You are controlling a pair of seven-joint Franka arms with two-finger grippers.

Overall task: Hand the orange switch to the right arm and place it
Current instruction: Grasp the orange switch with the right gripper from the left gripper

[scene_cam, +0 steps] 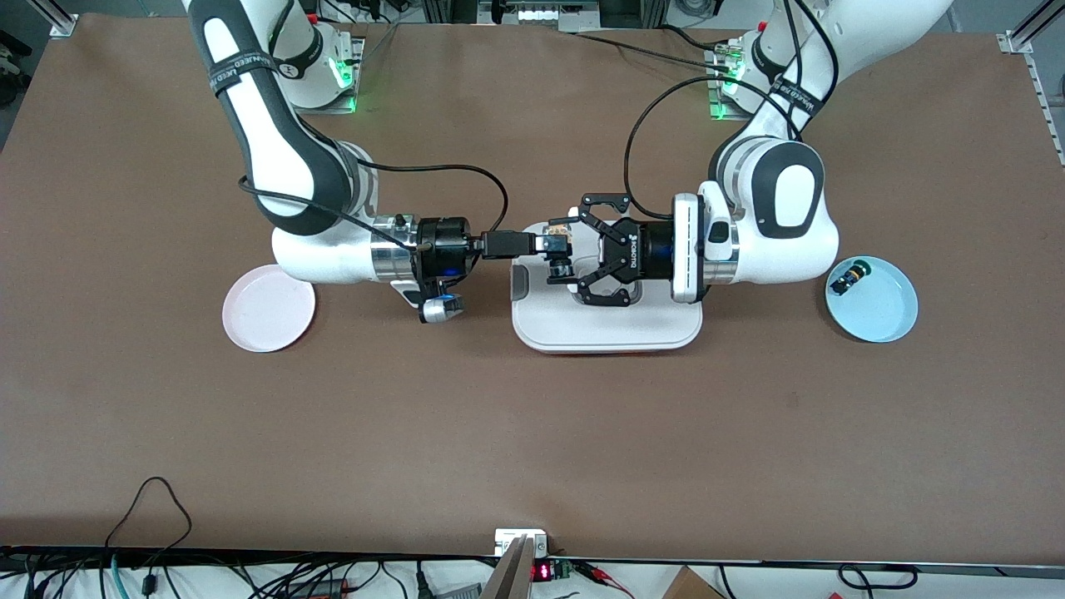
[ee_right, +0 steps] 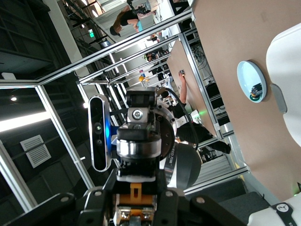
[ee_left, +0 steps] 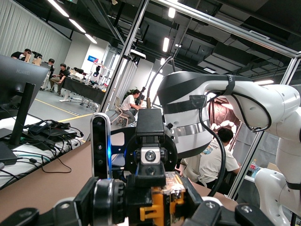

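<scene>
The orange switch (scene_cam: 558,258) hangs in the air over the white tray (scene_cam: 607,333), between the two grippers, which meet head-on. My right gripper (scene_cam: 549,244), with slim black fingers, is shut on the switch's orange body (ee_right: 135,195). My left gripper (scene_cam: 569,254), the wide linkage claw, has its pads against the two ends of the switch, the black collar and the terminal end (ee_left: 162,207). In the left wrist view a right finger (ee_left: 150,175) lies across the switch. The orange cap is hard to make out.
A pale pink plate (scene_cam: 268,308) lies toward the right arm's end of the table. A light blue plate (scene_cam: 886,324) toward the left arm's end holds a small green-capped switch (scene_cam: 849,277). Brown table surface lies nearer the front camera.
</scene>
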